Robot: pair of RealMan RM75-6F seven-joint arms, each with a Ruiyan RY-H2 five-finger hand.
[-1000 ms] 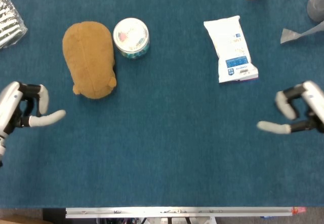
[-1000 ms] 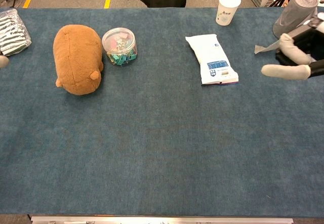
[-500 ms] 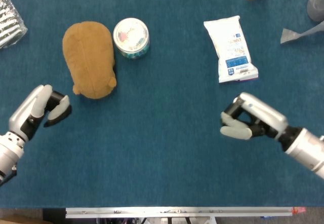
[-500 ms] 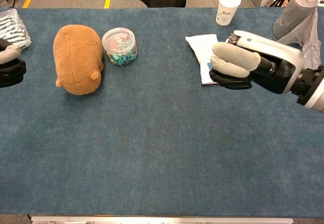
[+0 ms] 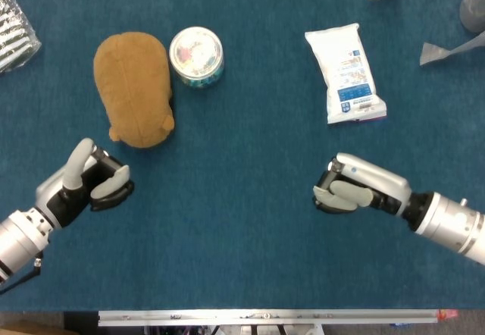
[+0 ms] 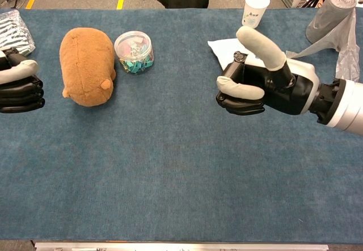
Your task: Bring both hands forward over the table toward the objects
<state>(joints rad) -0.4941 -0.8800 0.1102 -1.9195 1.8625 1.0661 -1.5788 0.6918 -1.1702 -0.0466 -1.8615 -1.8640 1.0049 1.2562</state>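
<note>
Reaching is the step in hand: both hands hang above the blue carpet-like table cover, short of the objects, and the next move, as I judge it, calls for carrying each further forward.

On the left, the left hand has its fingers curled in on nothing, just near the lower end of the brown plush toy, an oblong, soft lump lying flat. Beside the toy stands the clear round jar of coloured clips, touching or nearly touching its flank. Further right lies the white pouch with a blue label, flat and slightly tilted. The right hand sits below it, well apart, fingers folded, thumb raised in the chest view, holding nothing.
</note>
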